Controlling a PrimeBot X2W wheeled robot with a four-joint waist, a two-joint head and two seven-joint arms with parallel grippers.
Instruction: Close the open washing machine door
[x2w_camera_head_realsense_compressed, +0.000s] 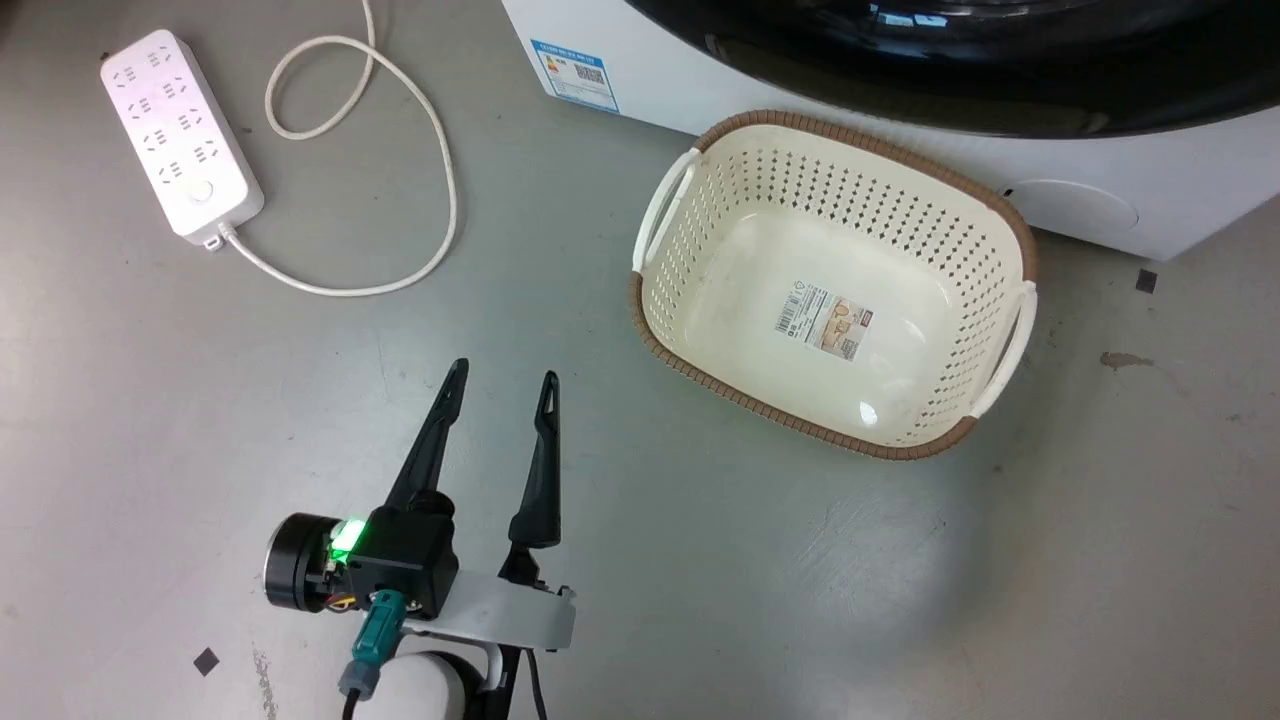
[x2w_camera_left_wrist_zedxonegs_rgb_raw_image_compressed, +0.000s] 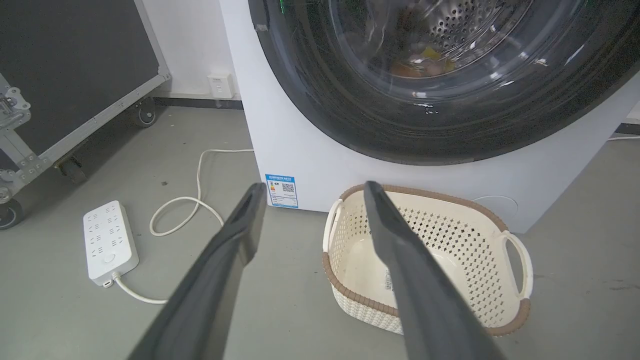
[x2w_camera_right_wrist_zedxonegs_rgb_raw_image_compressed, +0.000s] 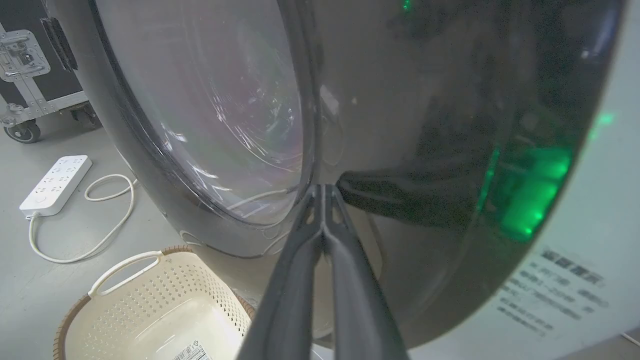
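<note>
**Washing machine (x2w_camera_left_wrist_zedxonegs_rgb_raw_image_compressed: 300, 150) and surroundings.** The head view cuts the white cabinet off at its top edge. The washing machine door (x2w_camera_left_wrist_zedxonegs_rgb_raw_image_compressed: 350, 125) appears flush against the machine's front; whether it is latched cannot be told. Behind its glass the drum (x2w_camera_left_wrist_zedxonegs_rgb_raw_image_compressed: 450, 30) holds blurred orange and yellow items (x2w_camera_left_wrist_zedxonegs_rgb_raw_image_compressed: 422, 62), too indistinct to identify. The perforated basket (x2w_camera_head_realsense_compressed: 905, 195), on the floor just before the machine, contains a paper label. Left gripper (x2w_camera_head_realsense_compressed: 503, 372): fingers spread, above bare floor. Right gripper (x2w_camera_right_wrist_zedxonegs_rgb_raw_image_compressed: 324, 189): fingers pressed together, tips at the door's dark frame.
</note>
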